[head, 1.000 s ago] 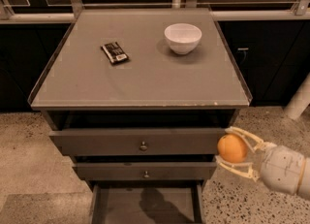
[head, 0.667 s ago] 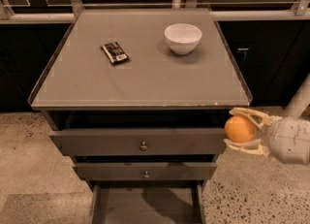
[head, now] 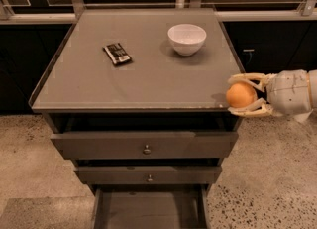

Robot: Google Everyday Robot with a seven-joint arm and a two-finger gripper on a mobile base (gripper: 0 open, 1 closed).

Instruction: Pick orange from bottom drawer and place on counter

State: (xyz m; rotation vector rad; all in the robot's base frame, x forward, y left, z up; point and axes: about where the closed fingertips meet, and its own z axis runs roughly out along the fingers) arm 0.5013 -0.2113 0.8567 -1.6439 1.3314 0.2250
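Observation:
My gripper [head: 237, 95] reaches in from the right and is shut on the orange [head: 241, 95], a small round fruit held between the pale fingers [head: 246, 79]. It hovers at the counter's front right corner, level with the rim. The counter [head: 143, 77] is a broad flat grey top. The bottom drawer [head: 148, 208] is pulled open at the bottom of the frame, and the floor that shows is bare.
A white bowl [head: 186, 38] stands at the back right of the counter. A dark snack packet [head: 117, 53] lies at the back left. Two wider drawers with round knobs [head: 146, 149] are partly open. Speckled floor surrounds the cabinet.
My gripper has lifted the orange from beside the drawers up to counter height at the front right corner.

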